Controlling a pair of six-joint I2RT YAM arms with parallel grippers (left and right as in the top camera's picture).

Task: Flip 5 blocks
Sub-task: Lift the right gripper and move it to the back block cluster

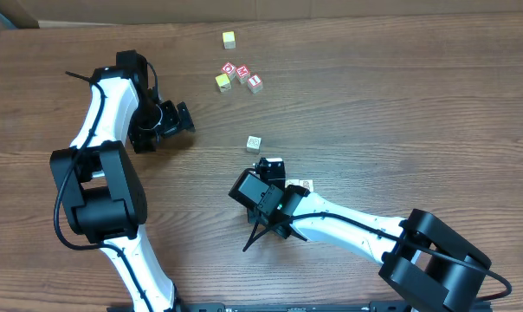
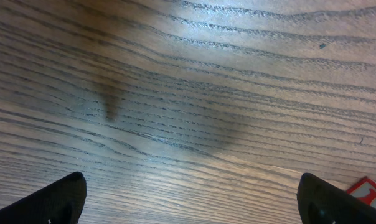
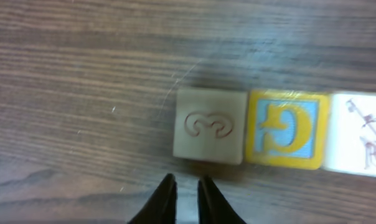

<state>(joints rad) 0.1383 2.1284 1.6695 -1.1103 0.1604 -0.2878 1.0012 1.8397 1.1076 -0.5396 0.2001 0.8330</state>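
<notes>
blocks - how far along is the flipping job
Done: cannot tell which blocks have been flipped. In hand: nothing; the right gripper, nearly shut, sits just short of the cream block, beside the yellow-framed block and a white one. Left gripper is open, over bare table. Left: unclear; one lone block sits nearby.

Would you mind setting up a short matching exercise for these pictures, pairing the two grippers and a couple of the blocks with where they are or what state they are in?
Things:
1. left gripper
2. right gripper
3. plain cream block
4. yellow-bordered block

Descriptions:
A. sits between the cream block and a white printed block, yellow letter on its face
B. jaws wide apart over bare wood
C. fingertips nearly together, just short of the cream block
D. left end of the row, curly engraved mark on top

Pairs: 1-B, 2-C, 3-D, 4-A
</notes>
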